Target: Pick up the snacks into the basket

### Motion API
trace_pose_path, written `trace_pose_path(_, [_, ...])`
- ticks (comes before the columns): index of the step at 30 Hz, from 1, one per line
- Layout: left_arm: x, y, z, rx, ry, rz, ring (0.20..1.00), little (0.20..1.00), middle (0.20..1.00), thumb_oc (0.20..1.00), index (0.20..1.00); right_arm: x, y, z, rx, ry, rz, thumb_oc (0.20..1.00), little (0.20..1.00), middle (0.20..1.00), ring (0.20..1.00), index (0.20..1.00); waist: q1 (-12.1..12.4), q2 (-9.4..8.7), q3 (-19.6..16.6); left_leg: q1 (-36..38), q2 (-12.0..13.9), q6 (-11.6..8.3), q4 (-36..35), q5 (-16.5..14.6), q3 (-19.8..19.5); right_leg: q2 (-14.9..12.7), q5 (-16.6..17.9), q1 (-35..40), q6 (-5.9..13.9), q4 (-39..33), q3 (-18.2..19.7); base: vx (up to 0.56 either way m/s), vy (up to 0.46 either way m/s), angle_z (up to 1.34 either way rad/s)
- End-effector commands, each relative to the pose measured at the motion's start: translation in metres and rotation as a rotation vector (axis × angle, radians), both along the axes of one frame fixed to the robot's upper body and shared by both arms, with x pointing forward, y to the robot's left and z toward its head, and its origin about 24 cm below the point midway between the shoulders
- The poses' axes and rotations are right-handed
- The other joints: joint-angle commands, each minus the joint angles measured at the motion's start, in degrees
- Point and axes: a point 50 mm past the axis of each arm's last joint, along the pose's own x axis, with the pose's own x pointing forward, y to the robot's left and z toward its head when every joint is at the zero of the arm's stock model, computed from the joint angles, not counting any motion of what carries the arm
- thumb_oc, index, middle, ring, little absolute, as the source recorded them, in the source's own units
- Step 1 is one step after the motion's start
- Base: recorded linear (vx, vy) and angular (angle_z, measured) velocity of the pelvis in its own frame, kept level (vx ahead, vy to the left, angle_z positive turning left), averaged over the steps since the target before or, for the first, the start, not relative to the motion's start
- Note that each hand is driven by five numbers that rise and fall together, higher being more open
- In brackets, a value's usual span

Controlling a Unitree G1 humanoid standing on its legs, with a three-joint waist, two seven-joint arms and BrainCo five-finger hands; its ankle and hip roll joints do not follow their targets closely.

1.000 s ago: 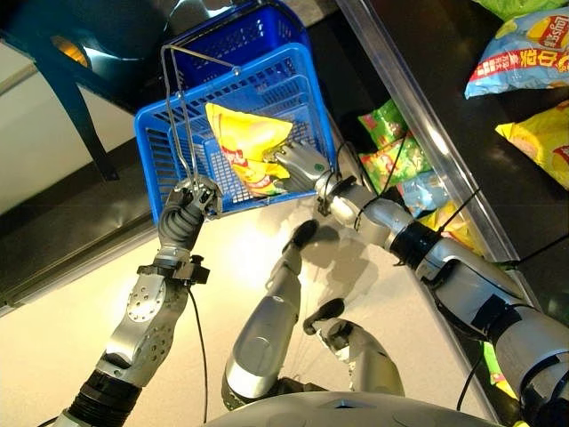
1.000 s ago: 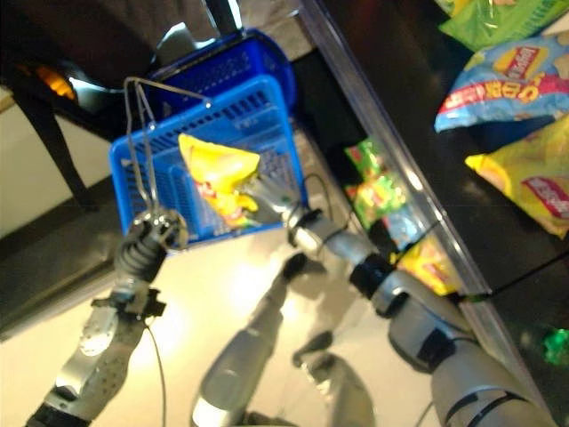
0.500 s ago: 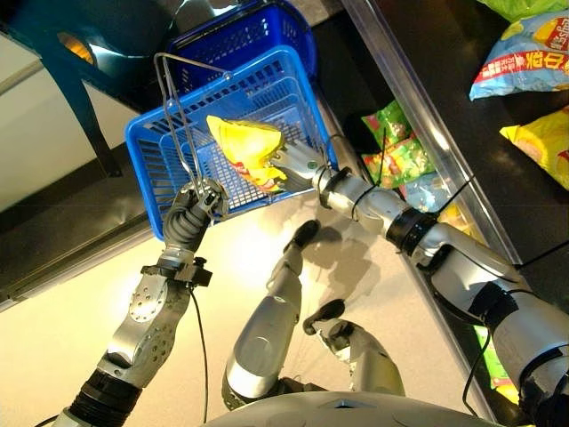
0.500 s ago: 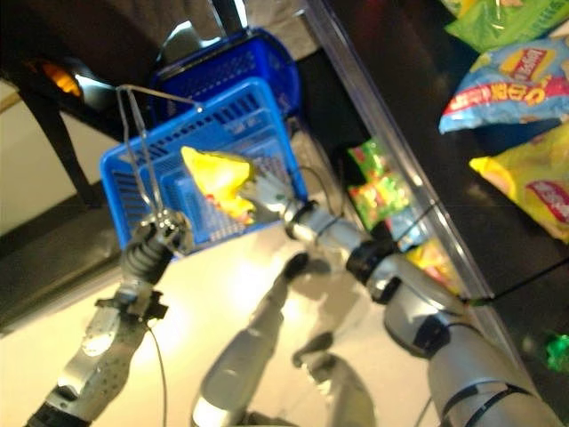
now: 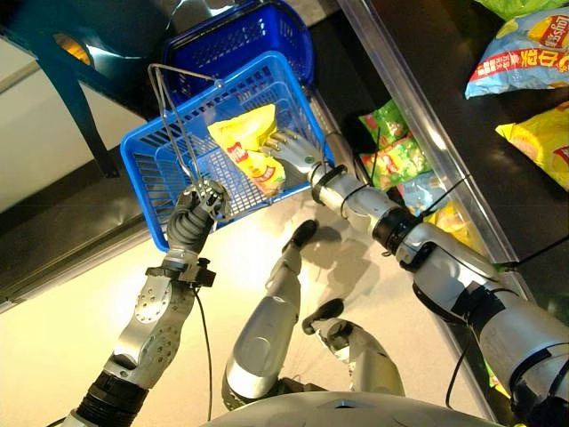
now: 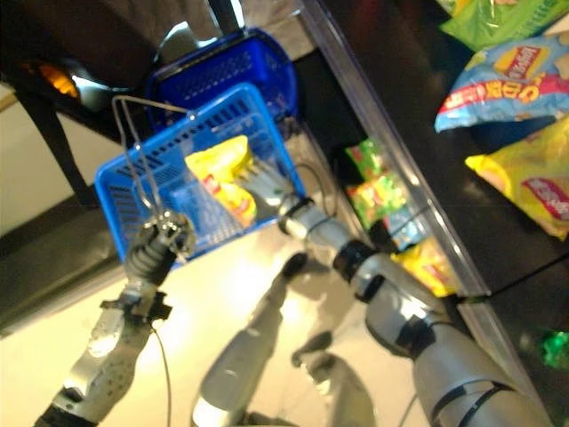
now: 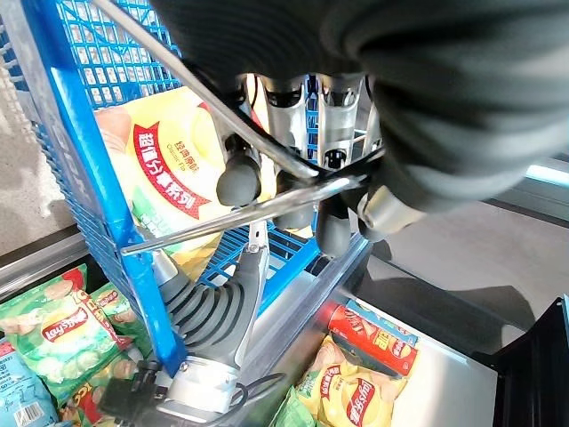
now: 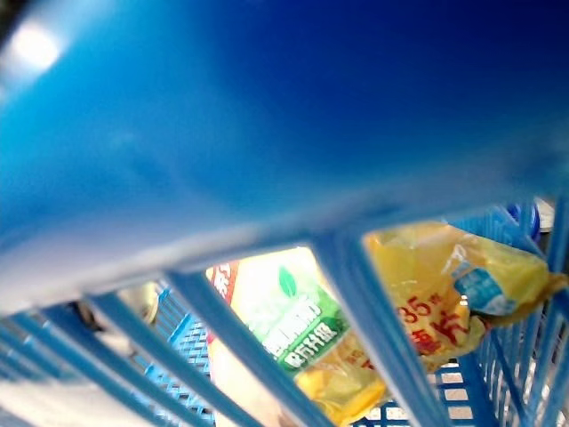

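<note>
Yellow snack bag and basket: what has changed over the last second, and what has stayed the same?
The right hand has pushed further into the blue basket, and its fingers have gone from closed on the yellow snack bag to spread; the bag now lies lower inside the basket, apparently let go. The left hand stays curled round the wire handle, holding the basket up. The snack bags on the shelf are unchanged.

basket: its blurred wall blocks most of the right wrist view
snack: partly behind bars
green bag: cut by edge
</note>
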Motion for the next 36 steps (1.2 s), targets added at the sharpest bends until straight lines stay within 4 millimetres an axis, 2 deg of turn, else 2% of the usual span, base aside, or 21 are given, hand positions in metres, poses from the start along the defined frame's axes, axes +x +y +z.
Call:
trace_pose_path(1, [-0.005, 0.001, 0.064, -0.049, -0.382, 0.021, 0.2, 0.2, 0.2, 0.2, 0.2, -0.007, 0.016, 0.005, 0.097, 0.009, 0.05, 1.0, 1.0, 1.0, 1.0, 1.0, -1.01, -0.31, -1.48, 7.09, -0.83, 5.26, -0.1, -9.28, 4.29, -1.65, 18.22, -3.31, 6.14, -7.61, 3.1, 0.0, 0.008, -0.05])
trace_pose_path(2, [-0.005, 0.002, 0.063, -0.051, -0.38, 0.03, 0.2, 0.2, 0.2, 0.2, 0.2, -0.006, 0.014, 0.009, 0.132, 0.007, 0.043, 1.0, 1.0, 1.0, 1.0, 1.0, -0.97, -0.01, -1.2, 6.45, -0.87, 5.37, 0.19, -7.96, 4.6, -1.77, 19.38, -3.66, 5.53, -7.8, 2.44, 0.0, 0.009, -0.05])
trace_pose_path(5, [-0.005, 0.004, 0.062, -0.057, -0.376, 0.051, 0.2, 0.2, 0.2, 0.2, 0.2, -0.005, 0.009, 0.018, 0.217, -0.005, 0.028, 1.0, 1.0, 1.0, 1.0, 1.0, -1.42, -0.04, -1.19, 6.45, -0.76, 5.42, 0.24, -7.94, 4.85, -1.71, 19.52, -3.76, 5.48, -7.85, 2.67, -0.03, 0.024, -0.07])
trace_pose_path(7, [-0.004, 0.007, 0.06, -0.057, -0.365, 0.085, 0.2, 0.2, 0.2, 0.2, 0.2, -0.007, 0.003, 0.036, 0.31, -0.059, 0.039, 1.0, 1.0, 1.0, 1.0, 1.0, -2.17, -0.06, -1.14, 6.5, -0.6, 5.46, 0.37, -8.01, 5.15, -1.75, 19.5, -3.93, 5.45, -7.56, 2.85, -0.01, 0.023, -0.04])
trace_pose_path(8, [-0.004, 0.009, 0.059, -0.057, -0.359, 0.108, 0.2, 0.2, 0.2, 0.2, 0.2, -0.009, -0.006, 0.049, 0.381, -0.109, 0.038, 1.0, 1.0, 1.0, 1.0, 1.0, -2.7, -0.12, -1.09, 6.42, -0.47, 5.48, 0.4, -8.04, 5.42, -1.77, 19.54, -4.04, 5.48, -7.52, 2.98, 0.0, 0.0, 0.0])
trace_pose_path(9, [-0.004, 0.009, 0.059, -0.057, -0.358, 0.107, 0.2, 0.2, 0.2, 0.2, 0.2, -0.009, -0.007, 0.049, 0.381, -0.108, 0.036, 1.0, 1.0, 1.0, 1.0, 1.0, -2.6, -0.11, -1.12, 6.41, -0.46, 5.48, 0.41, -8.05, 5.45, -1.78, 19.54, -4.07, 5.48, -7.51, 3.01, 0.0, 0.0, 0.0])
trace_pose_path(11, [-0.003, 0.012, 0.056, -0.058, -0.342, 0.146, 0.2, 0.2, 0.2, 0.2, 0.2, -0.018, -0.021, 0.071, 0.502, -0.207, 0.057, 1.0, 1.0, 1.0, 1.0, 1.0, -3.52, -0.35, -0.99, 6.35, -0.44, 5.6, 0.5, -8.16, 5.71, -1.82, 19.66, -4.19, 5.52, -7.5, 3.26, 0.0, -0.002, -0.04])
trace_pose_path(16, [-0.002, 0.014, 0.05, -0.05, -0.323, 0.178, 0.2, 0.2, 0.2, 0.2, 0.2, -0.032, -0.034, 0.083, 0.582, -0.295, 0.083, 1.0, 1.0, 1.0, 1.0, 1.0, -4.17, -0.35, -0.92, 6.31, -0.45, 5.71, 0.81, -8.36, 5.93, -1.92, 19.56, -4.56, 5.54, -7.14, 3.59, 0.0, 0.002, -0.02])
trace_pose_path(18, [-0.001, 0.014, 0.044, -0.041, -0.297, 0.192, 0.2, 0.2, 0.2, 0.2, 0.2, -0.048, -0.042, 0.095, 0.67, -0.371, 0.128, 1.0, 1.0, 1.0, 1.0, 1.0, -4.79, -0.24, -0.99, 6.16, -0.49, 5.83, 1.03, -8.4, 6.04, -2.08, 19.46, -4.7, 5.54, -6.91, 3.6, -0.01, 0.013, -0.11])
trace_pose_path(21, [0.0, 0.016, 0.038, -0.029, -0.264, 0.211, 0.2, 0.2, 0.2, 0.2, 0.2, -0.058, -0.05, 0.099, 0.746, -0.397, 0.153, 1.0, 1.0, 1.0, 1.0, 1.0, -5.46, -0.28, -1.02, 6.02, -0.44, 5.94, 1.29, -8.46, 6.34, -2.16, 19.39, -5.0, 5.56, -6.59, 3.95, -0.01, 0.022, -0.1])
trace_pose_path(22, [0.0, 0.016, 0.037, -0.029, -0.264, 0.211, 0.2, 0.2, 0.2, 0.2, 0.2, -0.058, -0.05, 0.099, 0.746, -0.396, 0.151, 1.0, 1.0, 1.0, 1.0, 1.0, -5.38, -0.29, -1.09, 6.0, -0.44, 5.95, 1.29, -8.47, 6.37, -2.17, 19.38, -5.05, 5.56, -6.57, 3.98, 0.0, 0.0, 0.0])
trace_pose_path(24, [0.0, 0.021, 0.027, -0.011, -0.215, 0.247, 0.2, 0.2, 0.2, 0.2, 0.2, -0.069, -0.057, 0.096, 0.888, -0.355, 0.184, 1.0, 1.0, 1.0, 1.0, 1.0, -5.99, -0.59, -1.12, 6.11, -0.43, 6.09, 1.29, -8.38, 6.56, -2.21, 19.64, -5.1, 5.59, -6.63, 4.34, 0.0, 0.0, 0.0])
trace_pose_path(25, [0.0, 0.021, 0.027, -0.011, -0.214, 0.247, 0.2, 0.2, 0.2, 0.2, 0.2, -0.069, -0.058, 0.096, 0.888, -0.354, 0.183, 1.0, 1.0, 1.0, 1.0, 1.0, -5.96, -0.59, -1.17, 6.11, -0.44, 6.09, 1.28, -8.38, 6.56, -2.21, 19.64, -5.11, 5.59, -6.63, 4.34, -0.02, 0.027, -0.05])
trace_pose_path(26, [0.001, 0.025, 0.016, 0.012, -0.165, 0.278, 0.2, 0.2, 0.2, 0.2, 0.2, -0.073, -0.059, 0.087, 0.965, -0.284, 0.201, 1.0, 1.0, 1.0, 1.0, 1.0, -6.35, -0.77, -1.14, 6.29, -0.36, 6.16, 1.21, -8.29, 6.85, -2.18, 19.8, -5.1, 5.58, -6.64, 4.52, 0.0, 0.0, 0.0])
trace_pose_path(27, [0.001, 0.025, 0.016, 0.012, -0.164, 0.278, 0.2, 0.2, 0.2, 0.2, 0.2, -0.074, -0.06, 0.087, 0.965, -0.283, 0.2, 1.0, 1.0, 1.0, 1.0, 1.0, -6.33, -0.77, -1.18, 6.31, -0.36, 6.16, 1.18, -8.28, 6.86, -2.18, 19.8, -5.1, 5.59, -6.66, 4.54, 0.0, 0.0, 0.0])
trace_pose_path(29, [0.001, 0.034, 0.002, 0.096, -0.1, 0.328, 0.2, 0.2, 0.2, 0.2, 0.2, -0.08, -0.064, 0.069, 1.075, -0.085, 0.249, 1.0, 1.0, 1.0, 1.0, 1.0, -7.09, -1.56, -1.43, 6.64, -0.13, 6.14, 1.04, -8.15, 7.49, -2.05, 20.24, -4.98, 5.55, -6.81, 5.03, -0.01, 0.01, -0.02])
trace_pose_path(30, [0.001, 0.034, 0.002, 0.096, -0.1, 0.328, 0.2, 0.2, 0.2, 0.2, 0.2, -0.08, -0.064, 0.069, 1.075, -0.085, 0.248, 1.0, 1.0, 1.0, 1.0, 1.0, -7.08, -1.56, -1.44, 6.63, -0.12, 6.14, 1.03, -8.15, 7.5, -2.04, 20.24, -4.99, 5.55, -6.81, 5.03, -0.02, 0.025, -0.08])
trace_pose_path(31, [0.001, 0.041, -0.012, 0.124, -0.037, 0.362, 0.2, 0.2, 0.2, 0.2, 0.2, -0.081, -0.071, 0.051, 1.161, 0.066, 0.247, 1.0, 1.0, 1.0, 1.0, 1.0, -7.66, -2.12, -1.76, 6.98, 0.07, 6.16, 0.84, -8.04, 7.96, -1.89, 20.5, -4.94, 5.49, -6.97, 5.55, -0.01, 0.016, -0.09])
trace_pose_path(32, [0.001, 0.041, -0.012, 0.124, -0.037, 0.362, 0.2, 0.2, 0.2, 0.2, 0.2, -0.081, -0.071, 0.051, 1.161, 0.067, 0.247, 1.0, 1.0, 1.0, 1.0, 1.0, -7.63, -2.11, -1.78, 6.98, 0.08, 6.16, 0.82, -8.04, 7.97, -1.88, 20.5, -4.95, 5.49, -6.98, 5.56, -0.02, 0.023, -0.14])
trace_pose_path(35, [0.004, 0.054, -0.042, 0.177, 0.099, 0.418, 0.2, 0.2, 0.2, 0.2, 0.2, -0.083, -0.081, 0.018, 1.156, 0.294, 0.214, 1.0, 1.0, 1.0, 1.0, 1.0, -8.64, -3.1, -2.64, 8.32, 0.53, 6.04, -0.01, -7.73, 9.01, -1.54, 21.1, -3.83, 5.38, -8.49, 6.37, -0.01, 0.022, -0.11])
trace_pose_path(36, [0.004, 0.054, -0.043, 0.177, 0.099, 0.417, 0.2, 0.2, 0.2, 0.2, 0.2, -0.083, -0.081, 0.018, 1.156, 0.295, 0.214, 1.0, 1.0, 1.0, 1.0, 1.0, -8.58, -3.05, -2.61, 8.4, 0.56, 6.04, -0.08, -7.71, 9.04, -1.51, 21.13, -3.76, 5.38, -8.56, 6.4, -0.01, 0.022, -0.09])
